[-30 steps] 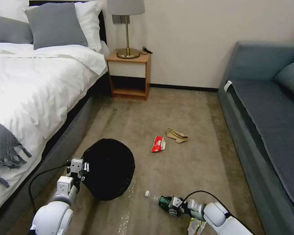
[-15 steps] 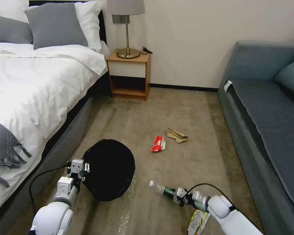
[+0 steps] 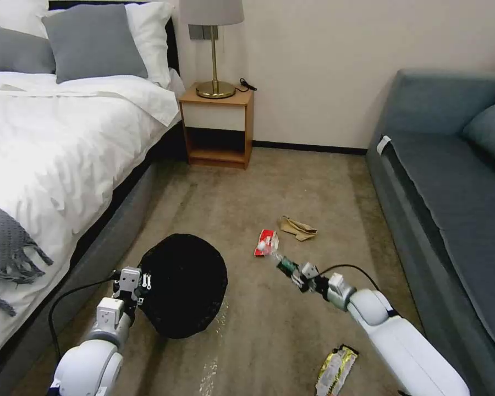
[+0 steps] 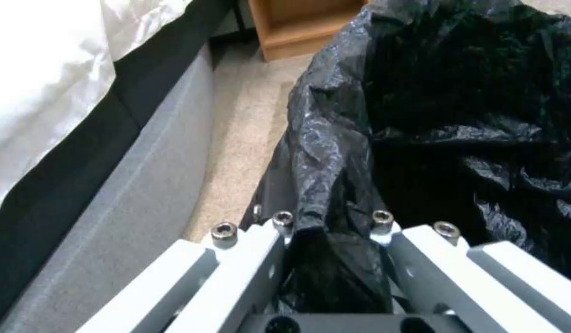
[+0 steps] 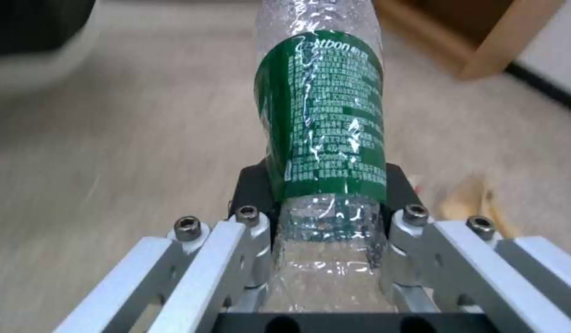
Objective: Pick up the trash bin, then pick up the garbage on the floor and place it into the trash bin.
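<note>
On the beige carpet (image 3: 324,181) lie a red-white packet (image 3: 267,242), tan paper (image 3: 297,228) and a yellow-silver wrapper (image 3: 336,368).

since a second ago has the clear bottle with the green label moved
Yes: the clear green-labelled bottle, in the right gripper, rose off the carpet toward the red-white packet.

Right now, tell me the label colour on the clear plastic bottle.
Green with white print, on the clear plastic bottle; the right wrist view shows it best.

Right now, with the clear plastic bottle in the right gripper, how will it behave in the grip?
The clear crinkled bottle with the green label looks empty, so probably light. Its thin walls seem dented where the right gripper clamps it, so it may flex or slip. Being round, it would likely roll if dropped.
</note>
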